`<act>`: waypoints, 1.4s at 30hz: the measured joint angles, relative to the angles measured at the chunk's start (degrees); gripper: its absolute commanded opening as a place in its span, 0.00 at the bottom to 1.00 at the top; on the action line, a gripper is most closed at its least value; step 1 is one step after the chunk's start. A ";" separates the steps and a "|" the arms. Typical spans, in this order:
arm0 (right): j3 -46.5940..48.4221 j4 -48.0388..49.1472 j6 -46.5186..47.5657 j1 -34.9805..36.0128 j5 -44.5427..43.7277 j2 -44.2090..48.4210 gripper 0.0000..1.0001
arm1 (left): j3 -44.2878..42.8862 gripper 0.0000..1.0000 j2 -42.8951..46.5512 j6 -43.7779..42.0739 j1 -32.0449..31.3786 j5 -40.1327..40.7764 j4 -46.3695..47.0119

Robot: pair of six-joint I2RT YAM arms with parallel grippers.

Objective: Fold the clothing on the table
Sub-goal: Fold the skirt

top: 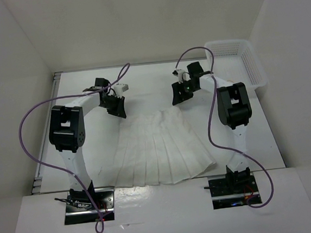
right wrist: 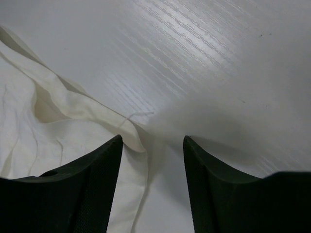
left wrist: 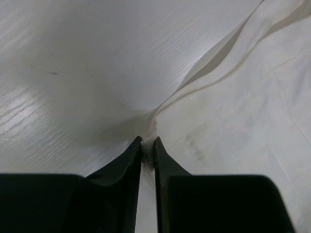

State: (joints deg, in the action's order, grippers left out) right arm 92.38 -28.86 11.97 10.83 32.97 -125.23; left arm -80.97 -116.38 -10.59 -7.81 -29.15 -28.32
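The clothing (top: pixel 159 149) is a white pleated garment spread flat on the table (top: pixel 142 85), narrow at the far end and wide at the near end. My left gripper (top: pixel 117 110) is at its far left corner. In the left wrist view the left gripper (left wrist: pixel 148 141) is shut on a pinch of the clothing (left wrist: pixel 243 111) at its edge. My right gripper (top: pixel 180 99) is at the far right corner. In the right wrist view the right gripper (right wrist: pixel 153 138) stands open, low over the table, with the clothing's (right wrist: pixel 29 126) folded edge lying between its fingers.
A white mesh basket (top: pixel 238 60) stands at the table's far right corner. White walls close in the table on the left, back and right. Purple cables loop off both arms. A grey rail (top: pixel 40 165) runs along the table's left edge.
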 measured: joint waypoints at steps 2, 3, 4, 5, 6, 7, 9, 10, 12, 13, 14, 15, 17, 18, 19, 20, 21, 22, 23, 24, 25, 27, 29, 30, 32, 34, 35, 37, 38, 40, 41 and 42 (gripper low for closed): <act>0.00 -0.02 0.33 0.13 0.15 -0.20 0.48 | -0.57 0.16 0.00 0.00 -0.02 0.00 -0.33; 0.00 -0.02 0.61 0.17 0.22 -0.33 0.44 | -0.79 0.16 0.00 0.00 -0.02 0.00 -0.42; 0.00 -0.11 0.72 0.20 0.35 -0.46 0.41 | -0.92 0.16 0.00 0.00 -0.04 0.00 -0.46; 0.00 -0.11 0.85 0.22 0.46 -0.57 0.37 | -0.92 0.16 0.00 0.00 -0.04 0.00 -0.46; 0.00 -0.20 1.03 0.26 0.59 -0.63 0.37 | -0.92 0.16 0.00 0.00 -0.04 0.00 -0.50; -0.02 -0.35 1.05 0.28 0.68 -0.70 0.35 | -0.92 0.16 0.00 0.00 -0.04 0.00 -0.59; -0.02 -0.57 1.36 0.28 0.72 -0.72 0.34 | -0.92 0.16 0.00 -0.04 -0.04 0.00 -0.66; -0.02 -0.76 1.55 0.28 0.92 -0.74 0.32 | -0.92 0.16 0.00 -0.09 -0.04 0.00 -0.66; -0.02 -1.07 2.03 0.28 1.05 -0.79 0.25 | -0.92 0.16 0.00 -0.17 -0.04 0.00 -0.68; -0.02 -1.36 2.29 0.28 1.22 -0.85 0.21 | -0.92 0.16 0.00 -0.17 -0.04 0.00 -0.70; -0.02 -1.60 2.54 0.28 1.33 -0.87 0.15 | -0.92 0.16 0.00 -0.20 -0.07 0.04 -0.68; -0.02 -1.86 2.80 0.28 1.38 -0.92 0.12 | -0.92 0.16 0.00 -0.20 -0.07 0.15 -0.70; -0.04 -2.47 3.21 0.28 1.51 -0.94 0.05 | -0.92 0.16 0.00 -0.20 -0.07 0.33 -0.76; -0.04 -2.71 3.39 0.28 1.57 -0.94 0.00 | -0.92 0.16 0.00 -0.20 -0.07 0.35 -0.79; -0.04 -2.86 3.56 0.28 1.66 -0.94 0.00 | -0.92 0.16 0.00 -0.20 -0.07 0.37 -0.87; -0.04 -2.91 3.63 0.28 1.73 -0.94 0.00 | -0.92 0.16 0.00 -0.20 -0.07 0.37 -0.92; -0.04 -2.95 3.67 0.28 1.73 -0.94 0.00 | -1.07 0.16 0.00 -0.26 -0.07 0.39 -1.14; -0.04 -2.97 3.72 0.28 1.70 -0.94 0.00 | -1.36 0.16 0.00 -0.39 -0.07 0.46 -1.40; 0.00 -2.97 3.74 0.28 1.60 -0.94 0.00 | -1.92 0.16 0.00 -0.57 -0.07 0.55 -1.88; 0.15 -3.15 3.74 0.28 1.44 -0.94 0.00 | -2.54 0.16 -0.02 -0.83 -0.07 0.61 -2.23; 0.59 -3.45 3.72 0.28 1.01 -0.94 0.00 | -3.61 0.16 -0.07 -1.07 -0.07 0.68 -2.89; 1.92 -3.91 3.69 0.28 -0.07 -0.96 0.00 | -6.54 0.16 -0.37 -1.25 -0.07 0.85 -3.72; 3.98 -4.11 3.58 0.28 -1.51 -0.96 0.00 | -9.38 0.16 -0.59 -1.29 -0.17 1.03 -3.89; 5.27 -4.15 3.50 0.28 -2.43 -0.96 0.00 | -11.23 0.16 -0.76 -1.29 -0.24 1.25 -4.02; 7.58 -3.80 3.30 0.31 -4.22 -0.96 0.00 | -13.92 0.16 -0.79 -1.31 -0.46 1.66 -3.93; 9.88 -3.58 2.93 0.33 -6.54 -0.96 0.00 | -16.68 0.16 -0.81 -1.31 -0.61 1.99 -4.00; 10.80 -3.08 2.80 0.33 -8.02 -0.94 0.00 | -17.94 0.16 -0.83 -1.31 -0.61 2.16 -3.91; 11.63 -2.12 2.40 0.33 -10.34 -0.72 0.00 | -19.54 0.16 -0.83 -1.31 -0.66 2.45 -3.65; 11.78 -1.42 2.21 0.35 -11.61 -0.55 0.00 | -20.09 0.16 -0.83 -1.31 -0.72 2.64 -3.34; 11.80 -0.33 1.73 0.39 -13.94 0.07 0.00 | -20.92 0.16 -0.87 -1.33 -0.83 3.19 -3.08; 11.78 0.11 1.42 0.44 -15.04 0.42 0.00 | -21.31 0.16 -0.87 -1.31 -0.87 3.48 -2.99; 11.67 0.63 1.14 0.44 -16.06 0.87 0.00 | -21.53 0.16 -0.87 -1.31 -0.92 3.65 -2.91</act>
State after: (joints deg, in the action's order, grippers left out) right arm 104.05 -28.23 13.10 11.27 16.91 -124.36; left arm -102.50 -117.25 -11.90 -8.73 -25.50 -31.22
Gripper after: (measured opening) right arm 0.004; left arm 0.196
